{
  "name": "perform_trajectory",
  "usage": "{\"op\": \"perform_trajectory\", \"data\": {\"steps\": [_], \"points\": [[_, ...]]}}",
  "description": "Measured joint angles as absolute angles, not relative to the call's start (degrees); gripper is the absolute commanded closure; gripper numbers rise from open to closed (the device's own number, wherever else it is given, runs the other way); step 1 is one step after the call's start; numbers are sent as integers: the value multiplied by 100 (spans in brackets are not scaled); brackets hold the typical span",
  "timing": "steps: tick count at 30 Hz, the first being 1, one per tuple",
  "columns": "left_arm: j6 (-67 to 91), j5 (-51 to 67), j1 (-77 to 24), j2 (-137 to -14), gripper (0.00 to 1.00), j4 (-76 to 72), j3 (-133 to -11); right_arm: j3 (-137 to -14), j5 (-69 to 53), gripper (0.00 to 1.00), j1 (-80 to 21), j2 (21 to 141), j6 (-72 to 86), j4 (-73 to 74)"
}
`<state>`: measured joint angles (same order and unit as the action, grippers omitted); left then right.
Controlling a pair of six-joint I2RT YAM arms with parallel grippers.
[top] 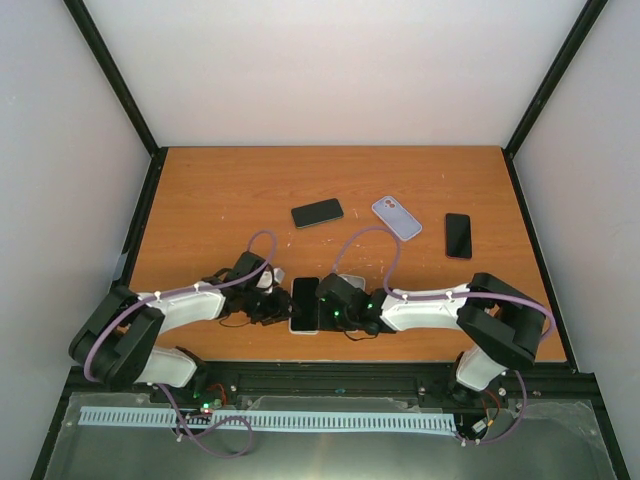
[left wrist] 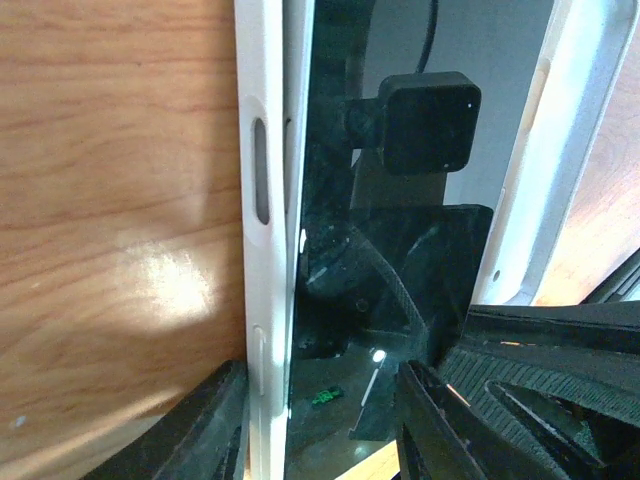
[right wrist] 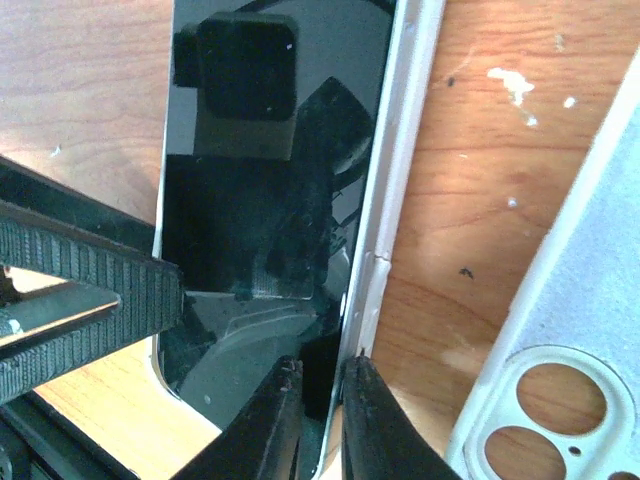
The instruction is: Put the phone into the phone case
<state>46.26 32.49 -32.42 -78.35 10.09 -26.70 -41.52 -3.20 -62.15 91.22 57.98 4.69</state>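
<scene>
A black-screened phone (top: 304, 300) lies inside a white phone case (top: 304, 328) near the table's front edge, between my two grippers. In the left wrist view the case's side rim (left wrist: 265, 200) runs next to the phone's screen (left wrist: 400, 270). My left gripper (left wrist: 320, 375) is open, with one finger outside the rim and one over the screen. It also shows in the top view (top: 278, 305). My right gripper (right wrist: 322, 365) is slightly open, with its fingers astride the case's opposite rim (right wrist: 385, 200) beside the screen (right wrist: 270, 150). It also shows in the top view (top: 322, 305).
A second black phone (top: 317, 212), a lilac case (top: 397, 217) and a third black phone (top: 458, 235) lie further back. A pale case with camera holes (right wrist: 560, 380) lies just right of my right gripper. The left finger's ribbed pad (right wrist: 90, 280) reaches into the right wrist view.
</scene>
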Motion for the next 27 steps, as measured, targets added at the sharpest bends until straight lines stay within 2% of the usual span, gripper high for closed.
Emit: {"op": "perform_trajectory", "data": {"steps": [13,18,20,23,27], "points": [[5074,3299,-3223,-7736,66,513,-2373,-3913,-272,95,-6215,9072,5833,71],[5190,3282,-3221,-7710,58,513,-2373,-4038,-161,95,-6213,9198,5887,209],[5199,3264,-3221,-7688,56,563,-2414,-4064,-80,93,-6213,9198,5889,246],[5201,3288,-3127,-7671,48,661,-2460,-4104,56,89,-6230,9198,5854,298],[5116,3284,-2853,-7437,47,775,-2517,-4108,174,79,-6267,9174,5725,366]]}}
